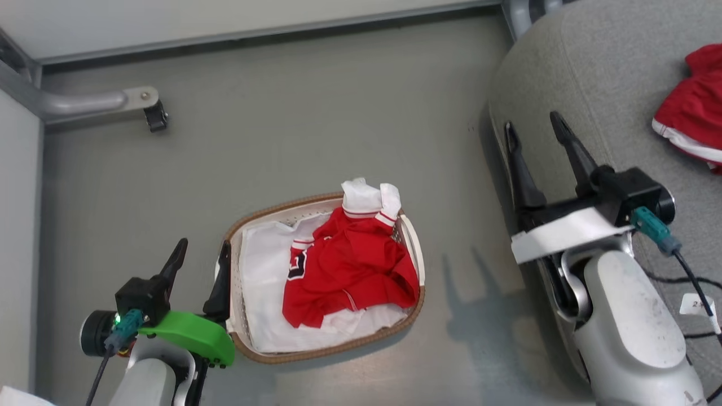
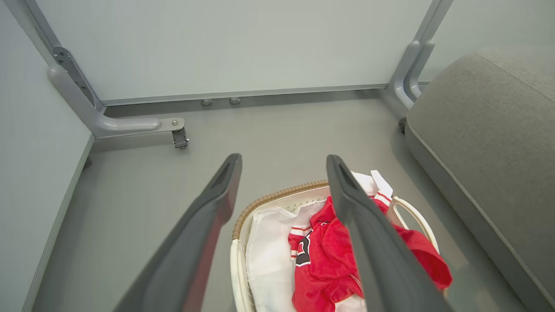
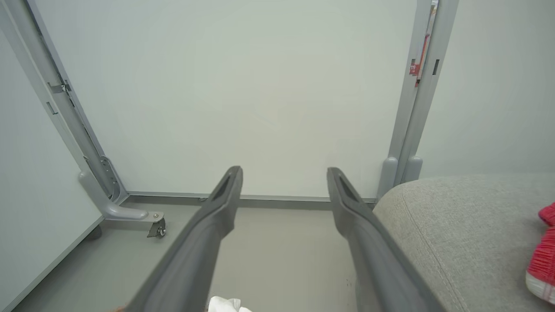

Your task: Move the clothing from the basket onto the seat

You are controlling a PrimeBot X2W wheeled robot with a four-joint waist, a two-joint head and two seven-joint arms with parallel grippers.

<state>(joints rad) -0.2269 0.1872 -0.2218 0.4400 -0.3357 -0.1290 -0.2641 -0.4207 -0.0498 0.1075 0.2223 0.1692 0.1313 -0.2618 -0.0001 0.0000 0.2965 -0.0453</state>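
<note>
A red garment with white striped cuffs (image 1: pixel 350 265) (image 2: pixel 329 260) lies crumpled in the oval white basket (image 1: pixel 242 332) (image 2: pixel 238 264), which stands on the grey floor. Its cuffs hang over the basket's far rim. A second red piece of clothing (image 1: pixel 691 110) (image 3: pixel 544 251) rests on the light grey seat (image 1: pixel 598 73) (image 2: pixel 481 130) (image 3: pixel 455 225) at the right. My left gripper (image 1: pixel 203 254) (image 2: pixel 284 162) is open and empty, just left of the basket's rim. My right gripper (image 1: pixel 536 127) (image 3: pixel 284 173) is open and empty, over the seat's left edge.
White partition panels on grey metal frames close off the far side and the left. A frame foot with a caster (image 1: pixel 152 115) (image 2: pixel 178 138) (image 3: pixel 157 227) juts onto the floor at the far left. Cables (image 1: pixel 691 282) trail over the seat beside my right arm.
</note>
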